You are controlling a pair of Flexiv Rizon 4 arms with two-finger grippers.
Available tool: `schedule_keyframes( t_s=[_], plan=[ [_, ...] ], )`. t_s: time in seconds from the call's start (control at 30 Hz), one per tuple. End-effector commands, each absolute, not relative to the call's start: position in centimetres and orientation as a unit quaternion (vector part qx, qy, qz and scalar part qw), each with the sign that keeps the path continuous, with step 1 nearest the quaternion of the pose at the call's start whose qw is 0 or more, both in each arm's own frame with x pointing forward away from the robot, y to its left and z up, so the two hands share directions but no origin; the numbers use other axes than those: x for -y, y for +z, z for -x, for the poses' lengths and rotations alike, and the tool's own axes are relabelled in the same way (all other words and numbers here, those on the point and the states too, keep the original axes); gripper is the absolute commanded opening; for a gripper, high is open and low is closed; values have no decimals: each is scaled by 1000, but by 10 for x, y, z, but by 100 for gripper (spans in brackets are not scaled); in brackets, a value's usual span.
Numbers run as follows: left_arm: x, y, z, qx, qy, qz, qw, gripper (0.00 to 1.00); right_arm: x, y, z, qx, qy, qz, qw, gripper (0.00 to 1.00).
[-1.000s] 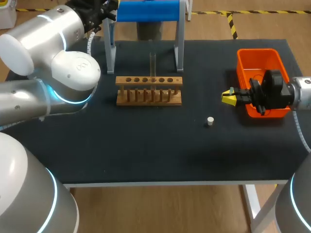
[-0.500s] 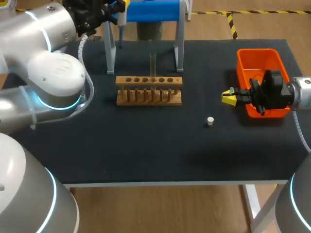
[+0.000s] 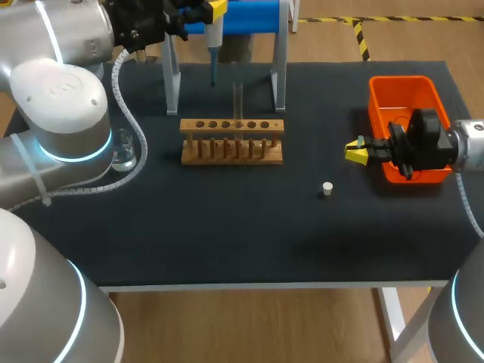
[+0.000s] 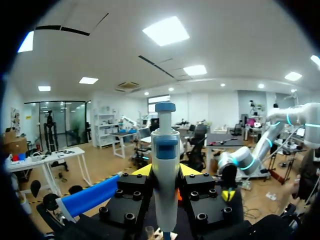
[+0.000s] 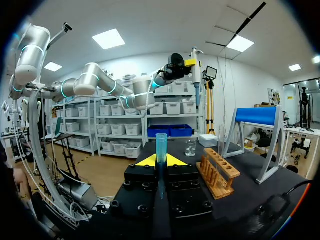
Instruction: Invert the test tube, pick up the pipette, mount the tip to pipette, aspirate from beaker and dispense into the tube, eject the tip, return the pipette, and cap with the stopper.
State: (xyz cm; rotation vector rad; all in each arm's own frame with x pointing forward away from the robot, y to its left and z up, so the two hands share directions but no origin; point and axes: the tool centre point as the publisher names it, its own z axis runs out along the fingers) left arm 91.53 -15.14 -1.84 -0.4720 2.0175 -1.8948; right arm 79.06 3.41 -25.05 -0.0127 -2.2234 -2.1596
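My left gripper (image 3: 215,10) is shut on the white-and-blue pipette (image 3: 213,45) and holds it upright above the table's far edge, in front of the blue stand, its narrow end pointing down. In the left wrist view the pipette (image 4: 165,180) stands between the fingers of that gripper (image 4: 166,172). A clear test tube (image 3: 237,97) stands in the wooden rack (image 3: 232,141). My right gripper (image 3: 356,151) hovers beside the orange bin, shut on a blue pipette tip (image 5: 161,146) that stands upright between its fingers (image 5: 158,161). The white stopper (image 3: 327,188) lies on the mat. The glass beaker (image 3: 125,156) stands at the left.
The blue pipette stand (image 3: 240,17) on grey legs straddles the far edge behind the rack. An orange bin (image 3: 399,91) sits at the right, partly behind my right wrist. My left arm's cable hangs around the beaker.
My left arm has swung to the right with the pipette, from the far left corner to in front of the stand, uncovering the beaker. The right arm has kept still.
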Motion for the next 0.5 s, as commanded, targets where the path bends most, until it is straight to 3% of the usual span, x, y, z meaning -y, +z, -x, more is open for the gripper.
schedule_keyframes(
  t_s=[0.03,0.5],
  plan=[
    [157,-19,-911,-701,-700,93,100,0,-34,-250,-790,718,-696,4,20,0],
    [190,-2,-882,-702,-708,55,58,0,-34,-250,-790,718,-696,4,20,0]
  ],
)
